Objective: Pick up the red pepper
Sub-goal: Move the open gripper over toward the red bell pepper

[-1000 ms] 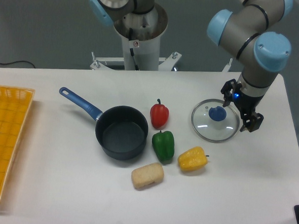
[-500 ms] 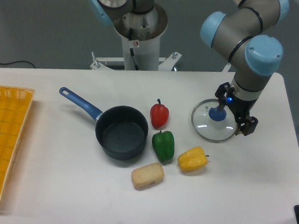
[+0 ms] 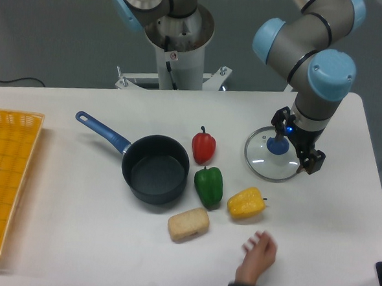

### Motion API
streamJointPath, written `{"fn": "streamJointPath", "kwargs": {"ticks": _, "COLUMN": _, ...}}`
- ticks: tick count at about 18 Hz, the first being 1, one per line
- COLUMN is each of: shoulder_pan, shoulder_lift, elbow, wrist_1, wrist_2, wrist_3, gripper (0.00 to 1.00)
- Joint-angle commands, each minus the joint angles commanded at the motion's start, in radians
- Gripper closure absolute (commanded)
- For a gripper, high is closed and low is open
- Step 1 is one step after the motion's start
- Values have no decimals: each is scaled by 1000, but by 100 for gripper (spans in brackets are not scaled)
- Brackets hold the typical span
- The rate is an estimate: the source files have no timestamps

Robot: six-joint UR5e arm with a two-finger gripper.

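Claw [image 3: 296, 147] hung over the glass lid [image 3: 274, 153], fingers apart and empty, well right of the red pepper [image 3: 204, 146], which stood between pan [image 3: 155, 169] and lid, touching the green pepper [image 3: 208, 186]; a top-down approach should avoid nudging that neighbour.

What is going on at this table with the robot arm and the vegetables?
The robot arm's two-finger gripper hangs over a round glass lid with a blue knob, holding nothing as far as I can see. The small glossy red pepper it should pick up sits untouched on the white table, beside a dark saucepan and above a green pepper. A person's hand reaches in from the front edge.
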Motion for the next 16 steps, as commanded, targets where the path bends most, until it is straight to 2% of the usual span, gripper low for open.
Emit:
{"fn": "streamJointPath", "kwargs": {"ticks": 3, "shoulder_pan": -5, "shoulder_lift": 2, "elbow": -8, "wrist_1": -2, "wrist_2": 0, "wrist_3": -2, "gripper": 0}}
{"fn": "streamJointPath", "kwargs": {"ticks": 10, "shoulder_pan": 5, "shoulder_lift": 63, "elbow": -123, "wrist_1": -2, "wrist_2": -5, "wrist_3": -31, "gripper": 0}}
{"fn": "streamJointPath", "kwargs": {"ticks": 12, "shoulder_pan": 5, "shoulder_lift": 87, "elbow": -150, "wrist_1": -2, "wrist_2": -5, "wrist_3": -73, "gripper": 0}}
{"fn": "streamJointPath", "kwargs": {"ticks": 16, "shoulder_pan": -8, "shoulder_lift": 113, "elbow": -166, "wrist_1": -9, "wrist_2": -3, "wrist_3": -207, "gripper": 0}}
